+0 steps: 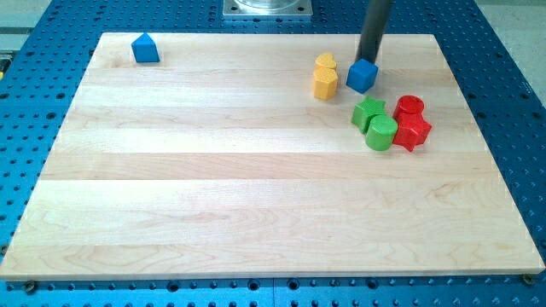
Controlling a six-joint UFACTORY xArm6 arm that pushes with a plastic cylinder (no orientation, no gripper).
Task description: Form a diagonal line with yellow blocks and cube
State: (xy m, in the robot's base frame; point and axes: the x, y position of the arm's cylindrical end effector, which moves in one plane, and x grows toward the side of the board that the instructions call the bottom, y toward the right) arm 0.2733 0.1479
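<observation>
My tip (368, 60) sits at the top edge of the blue cube (362, 75), touching or nearly so. I carry no claw, only a rod, so nothing opens or clamps. Two yellow blocks (325, 77) stand just left of the cube, touching each other, one above the other in the view, near the table's (213, 188) top right. Judgement: small, rigid, light pieces that slide readily on wood. No grip possible; push square on a flat face, since an off-centre push would spin the cube.
</observation>
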